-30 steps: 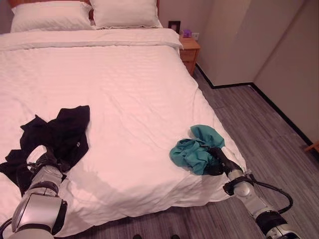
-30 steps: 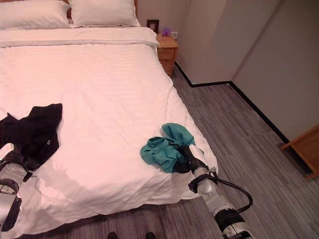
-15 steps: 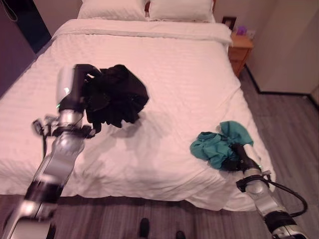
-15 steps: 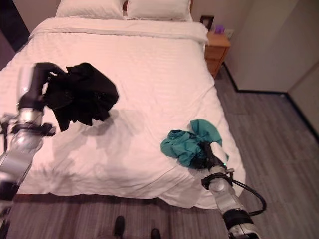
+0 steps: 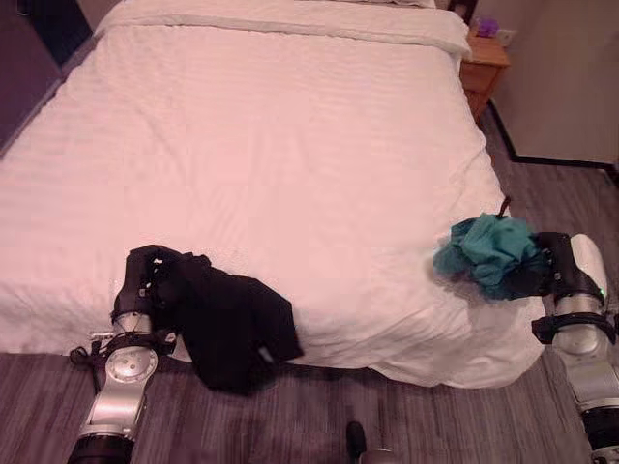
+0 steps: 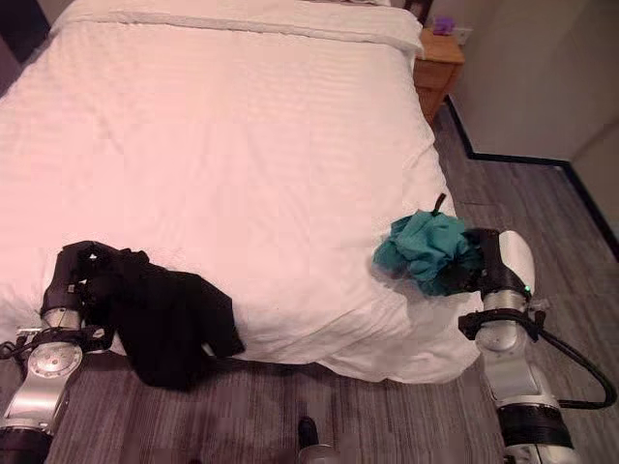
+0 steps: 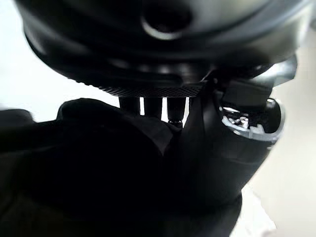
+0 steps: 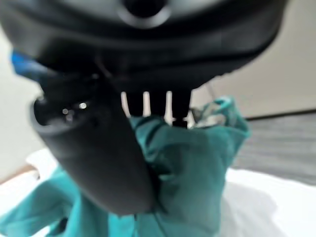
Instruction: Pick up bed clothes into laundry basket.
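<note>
A black garment [image 5: 232,324] hangs over the bed's front edge near its middle, with my left hand [image 5: 143,285] shut on its upper end; the left wrist view shows the dark cloth [image 7: 89,168] bunched inside the curled fingers. A teal garment [image 5: 486,253] is bunched above the bed's front right corner, and my right hand [image 5: 559,271] is shut on it from the right. In the right wrist view the teal cloth [image 8: 187,163] is wrapped by the thumb [image 8: 94,148] and fingers.
The white bed [image 5: 261,145] takes up most of the scene. A wooden nightstand [image 5: 486,60] stands at its far right corner. Grey wood floor [image 5: 561,193] runs along the right side and in front of the bed. A wall rises at the right.
The camera has shifted. My left hand has lifted the black garment off the sheet and brought it to the bed's front edge. My right hand has lifted the teal garment off the sheet.
</note>
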